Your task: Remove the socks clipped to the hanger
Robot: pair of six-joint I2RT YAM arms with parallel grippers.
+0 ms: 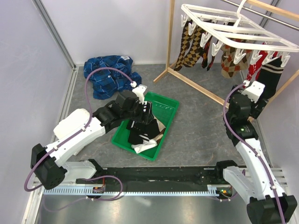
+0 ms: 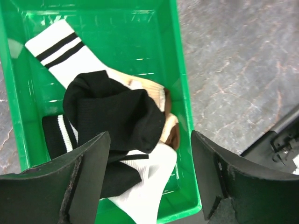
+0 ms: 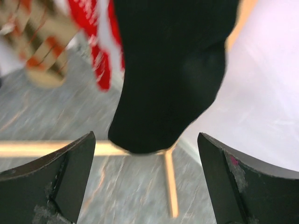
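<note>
Several socks [image 1: 145, 133] already lie heaped in the green tray [image 1: 164, 103] at the centre of the top view. More hang from the hanger [image 1: 238, 28] at 1 o'clock: brown argyle socks [image 1: 189, 44], a red sock [image 1: 254, 70] and a black sock [image 1: 270, 77]. I judge the task roughly half done, with every clipped sock left to pull. The hanger's long axis runs from 10 o'clock to 4 o'clock, and its socks hang cuff up and toe down. The left gripper [image 1: 142, 109] hovers over the tray. The right gripper [image 1: 254, 91] sits at 3 o'clock, just below the black sock. A blue cloth [image 1: 110, 74] lies at 10 o'clock, and the wooden stand [image 1: 196, 88] crosses under the hanger.

In the left wrist view, the left gripper [image 2: 149, 182] has its jaws spread wide and holds nothing. Below it in the tray [image 2: 182, 93], a loose black sock [image 2: 117, 114] lies across a white striped sock [image 2: 65, 51] and a tan sock [image 2: 154, 91].

In the right wrist view, which is blurred, the right gripper [image 3: 147, 182] also has its jaws parted and empty. The hanging black sock [image 3: 173, 70] fills the frame from 12 o'clock. Its long axis is upright and its toe points to 6 o'clock, just above the gap between the jaws. The red sock [image 3: 100, 51] hangs beside it at 11 o'clock.
</note>
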